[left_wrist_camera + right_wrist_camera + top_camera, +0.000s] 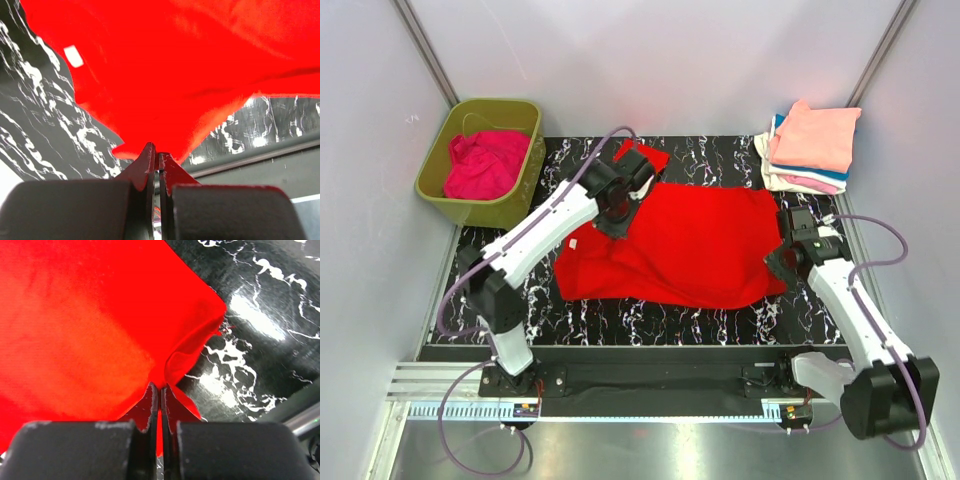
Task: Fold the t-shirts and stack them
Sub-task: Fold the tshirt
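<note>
Red shirt (690,245) lies spread on the table (720,320), its left edge pinched in the left gripper (157,156), its right corner in the right gripper (160,389). Folded shirts (812,148) are stacked far right; a magenta shirt (485,163) fills the tub (520,197).

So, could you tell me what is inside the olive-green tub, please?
A crumpled magenta-pink t-shirt fills most of the olive-green tub. It hides most of the tub's floor, so anything lying under it cannot be seen.
</note>
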